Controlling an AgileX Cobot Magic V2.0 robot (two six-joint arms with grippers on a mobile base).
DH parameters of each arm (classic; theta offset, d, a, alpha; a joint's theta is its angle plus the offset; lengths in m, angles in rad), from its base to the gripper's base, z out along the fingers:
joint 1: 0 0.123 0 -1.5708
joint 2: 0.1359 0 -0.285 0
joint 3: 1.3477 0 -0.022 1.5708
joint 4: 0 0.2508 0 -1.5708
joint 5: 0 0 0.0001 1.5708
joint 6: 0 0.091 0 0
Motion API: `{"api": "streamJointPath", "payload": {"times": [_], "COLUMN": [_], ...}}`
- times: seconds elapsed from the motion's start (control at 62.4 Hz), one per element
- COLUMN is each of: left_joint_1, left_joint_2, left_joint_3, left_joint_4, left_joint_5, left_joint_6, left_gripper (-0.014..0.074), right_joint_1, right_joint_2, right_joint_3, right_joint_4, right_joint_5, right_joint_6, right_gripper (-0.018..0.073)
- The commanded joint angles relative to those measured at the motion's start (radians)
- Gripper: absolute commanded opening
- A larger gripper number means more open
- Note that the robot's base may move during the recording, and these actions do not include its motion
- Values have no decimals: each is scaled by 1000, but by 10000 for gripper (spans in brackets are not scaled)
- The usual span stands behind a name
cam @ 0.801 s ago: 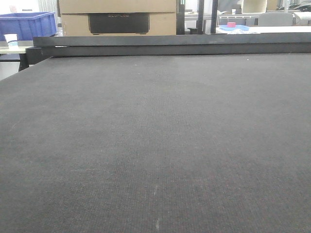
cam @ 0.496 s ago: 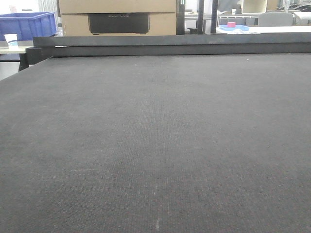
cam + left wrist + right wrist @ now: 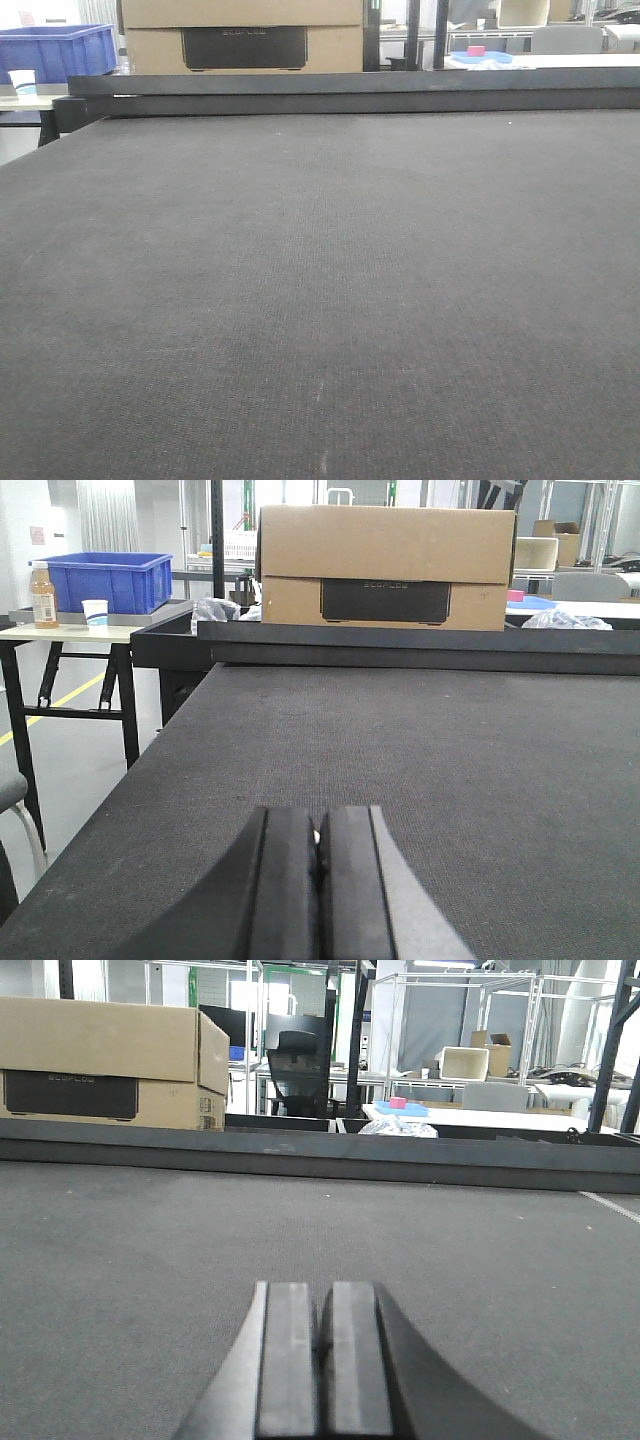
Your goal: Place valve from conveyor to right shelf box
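The conveyor (image 3: pixel 320 280) is a wide dark grey woven belt that fills the front view, with a black rail (image 3: pixel 380 92) along its far edge. It also shows in the left wrist view (image 3: pixel 400 740) and the right wrist view (image 3: pixel 300 1230). No valve shows in any view. The shelf box is out of view. My left gripper (image 3: pixel 318 825) is shut and empty, low over the belt near its left edge. My right gripper (image 3: pixel 324 1300) is shut and empty, low over the belt. Neither gripper shows in the front view.
A brown cardboard box (image 3: pixel 242 36) stands behind the far rail, also in the left wrist view (image 3: pixel 385 565). A blue bin (image 3: pixel 108 580), a paper cup (image 3: pixel 95 611) and a bottle (image 3: pixel 42 594) sit on a side table at the left. Racks and tables stand beyond.
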Motion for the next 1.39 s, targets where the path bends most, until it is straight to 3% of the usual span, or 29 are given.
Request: {"api": "streamJointPath", "payload": {"times": [0.0,0.112,0.24,0.416,0.56,0.721,0.945,1.217,1.377], "left_joint_1": [1,1,1,1,1,1,1,1,1], "left_joint_2": [-3,-3,-3,-3,41,241,584,874,940], "left_joint_3": [-4,-4,-26,-194,-326,-477,-691,-855,-867], "left_joint_4": [-5,-5,-5,-5,-5,-5,-87,-100,-102], "left_joint_5": [-19,-46,9,257,311,444,657,727,727], "left_joint_6": [-9,-9,-9,-9,-9,-9,-9,-9,-9], "left_gripper": [-111,-111,-111,-111,-111,-111,-111,-111,-111], "right_joint_1": [-3,-1,-1,-1,-1,-1,-1,-1,-1], "right_joint_2": [-3,-3,-3,-3,68,243,560,908,1031], "right_joint_3": [0,0,-3,-201,-372,-531,-692,-855,-925], "right_joint_4": [0,0,2,2,15,34,34,34,34], "right_joint_5": [-14,-57,-136,88,349,566,758,1079,1165], "right_joint_6": [1,1,1,1,1,1,1,-6,-6], "right_gripper": [-163,-163,-163,-163,-163,-163,-163,-163,-163]}}
